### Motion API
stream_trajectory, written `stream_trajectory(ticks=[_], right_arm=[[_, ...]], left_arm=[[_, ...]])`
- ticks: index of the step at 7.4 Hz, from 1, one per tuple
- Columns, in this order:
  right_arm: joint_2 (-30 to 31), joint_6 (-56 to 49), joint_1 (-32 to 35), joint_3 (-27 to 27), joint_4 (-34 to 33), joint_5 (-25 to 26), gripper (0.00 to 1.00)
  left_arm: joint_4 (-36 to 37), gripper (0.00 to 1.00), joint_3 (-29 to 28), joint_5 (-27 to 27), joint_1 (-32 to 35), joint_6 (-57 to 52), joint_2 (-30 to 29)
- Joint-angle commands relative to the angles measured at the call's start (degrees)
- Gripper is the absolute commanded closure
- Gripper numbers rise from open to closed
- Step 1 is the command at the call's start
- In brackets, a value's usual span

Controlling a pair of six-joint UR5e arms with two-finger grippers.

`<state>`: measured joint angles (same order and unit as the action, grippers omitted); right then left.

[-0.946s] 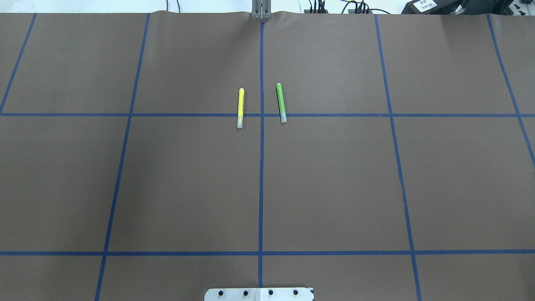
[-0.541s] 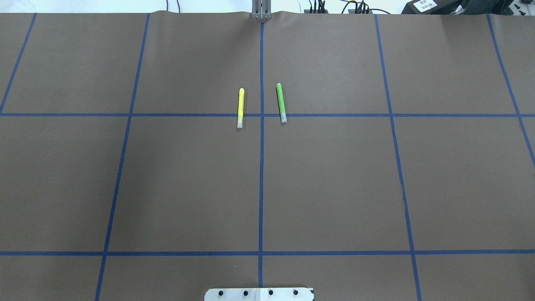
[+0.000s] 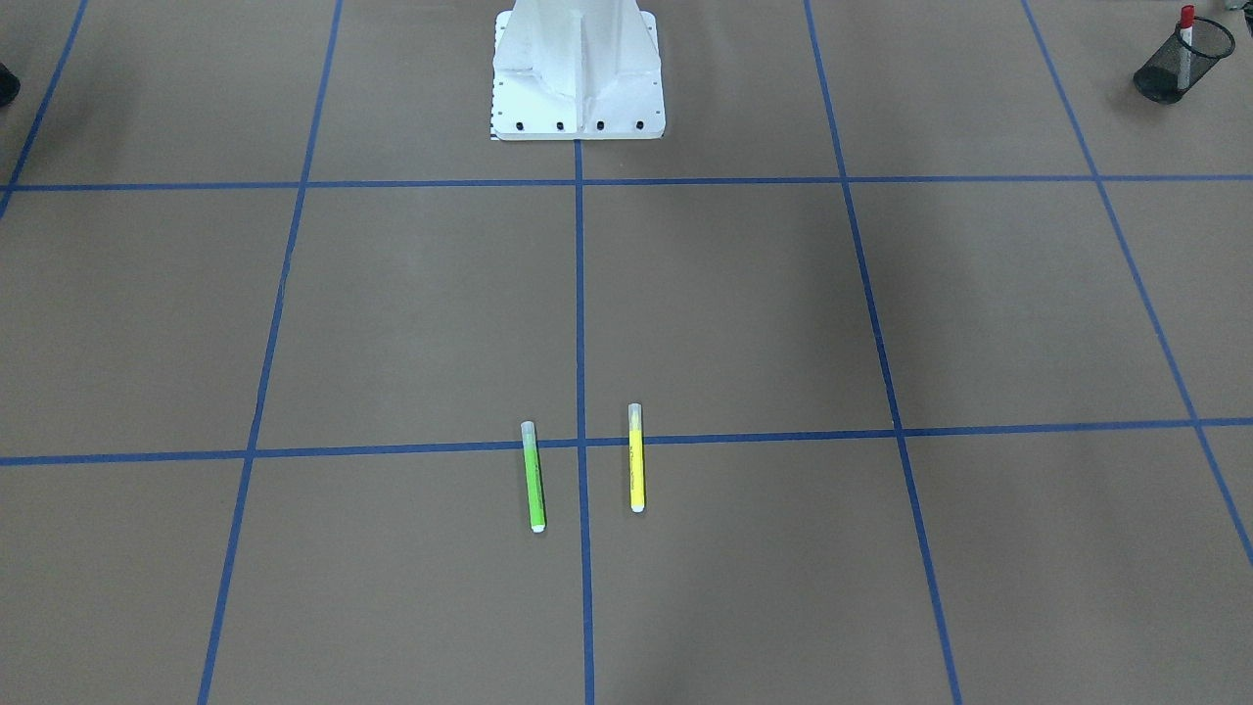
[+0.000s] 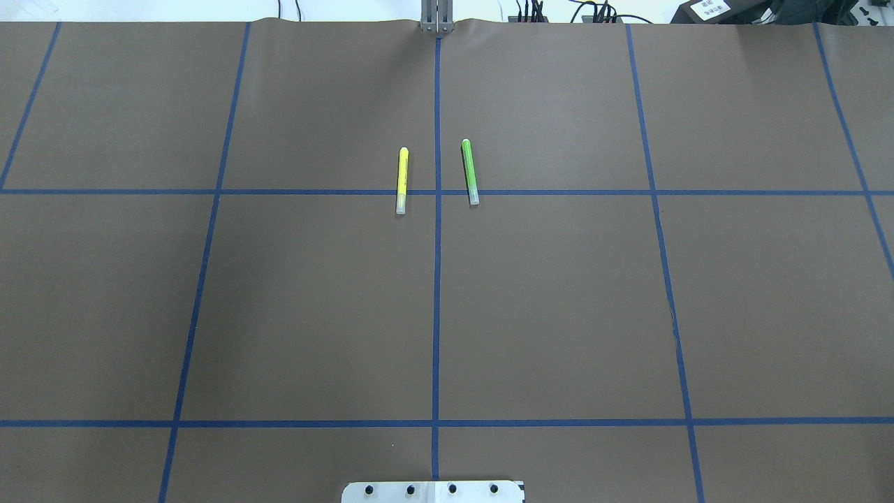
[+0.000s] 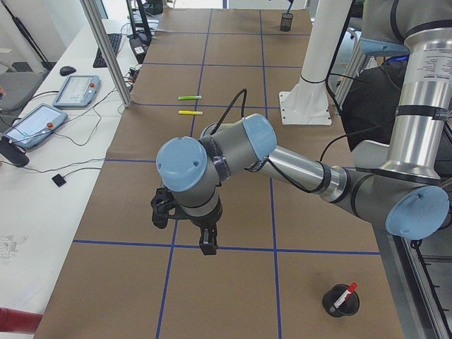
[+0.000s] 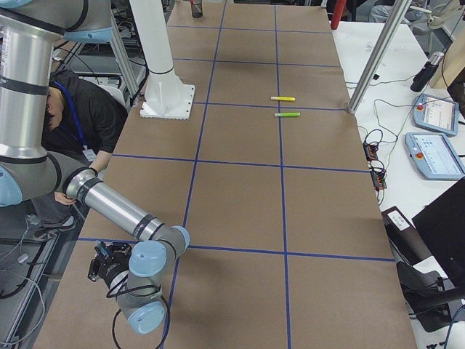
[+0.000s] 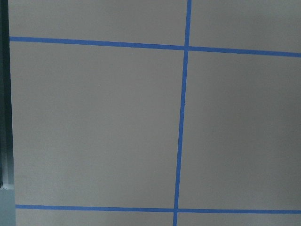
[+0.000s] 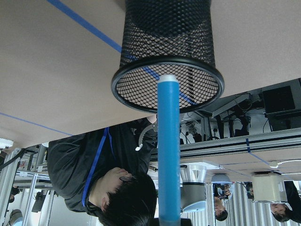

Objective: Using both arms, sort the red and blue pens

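No readable text; print on the white label (image 4: 709, 8) of the black box (image 4: 747, 14) too small.

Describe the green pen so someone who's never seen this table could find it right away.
From the white pedestal base, follow the blue centre tape line to its second crossing, where two pens lie alongside it. The green pen is on the robot's right of that line; the yellow pen lies on the left.
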<state>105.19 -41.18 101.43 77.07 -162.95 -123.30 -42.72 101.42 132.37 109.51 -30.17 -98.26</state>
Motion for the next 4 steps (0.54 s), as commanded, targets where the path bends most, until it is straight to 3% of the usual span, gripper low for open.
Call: stream_trajectory(ticks=[1,2,3,4], right_arm=[[0.3,0.0,0.0,-1.6,0.0,-0.1,1.00],[0.3,0.1,0.0,-1.9,0.0,-0.1,0.92],[0.3,0.1,0.0,-2.3,0.0,-0.1,0.61],[0.2,0.3,0.0,-2.3,0.1,-0.1,0.54]], left_arm=[[0.0,0.00,0.1,0.0,0.0,0.0,-0.1],[0.0,0.00,0.4,0.0,0.0,0.0,0.0],[0.0,0.00,0.4,0.0,0.0,0.0,0.0],[-0.1,0.00,0.4,0.0,0.0,0.0,0.0]])
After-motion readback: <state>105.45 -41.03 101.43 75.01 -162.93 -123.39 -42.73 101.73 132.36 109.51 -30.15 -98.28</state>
